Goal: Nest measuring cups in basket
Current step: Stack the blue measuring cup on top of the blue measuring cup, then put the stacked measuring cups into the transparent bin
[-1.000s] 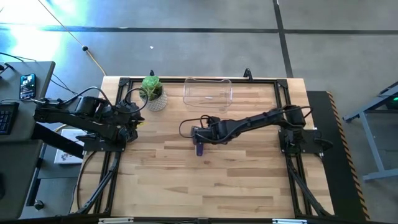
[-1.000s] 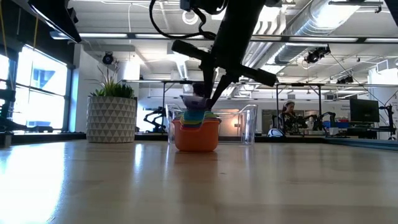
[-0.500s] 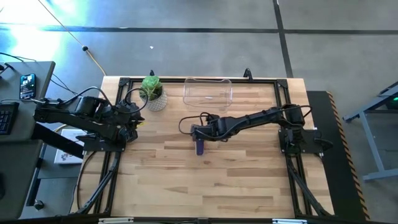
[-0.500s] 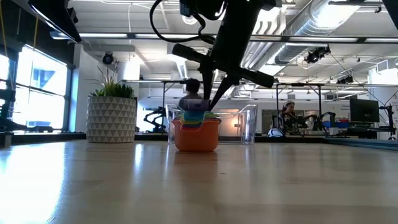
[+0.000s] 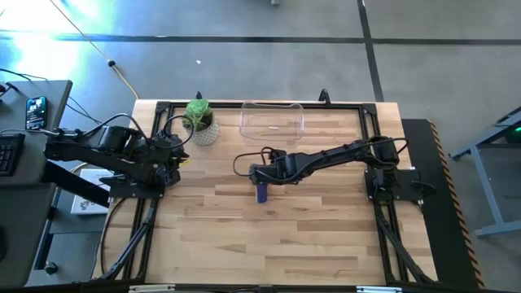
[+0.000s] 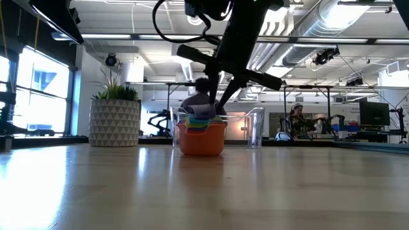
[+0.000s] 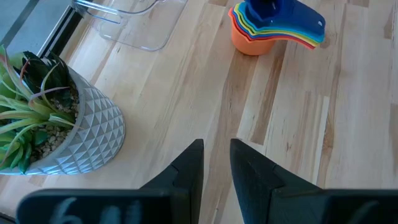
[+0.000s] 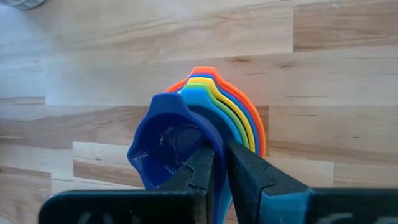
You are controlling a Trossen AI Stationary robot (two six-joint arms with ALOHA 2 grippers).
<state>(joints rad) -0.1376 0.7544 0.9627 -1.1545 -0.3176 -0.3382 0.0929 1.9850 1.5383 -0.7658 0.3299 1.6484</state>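
Measuring cups (image 8: 205,130) stacked mid-table — basket (image 5: 272,119) apart, bare wood around.

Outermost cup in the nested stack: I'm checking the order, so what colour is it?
Orange; the outermost cup shows best in the left wrist view.

High view: overhead, straight down, whole counter (image 5: 244,236) and both arms in frame. Low view: at counter height, level across into the room; cup stack (image 6: 202,133) mid-distance, plant pot (image 6: 114,121) beside it. Left wrist view: angled down over the counter, stack (image 7: 272,26) far off, pot (image 7: 59,121) close. Right wrist view: close above the stack (image 8: 199,140). All four views share the stack; high, low and left wrist views share the pot.
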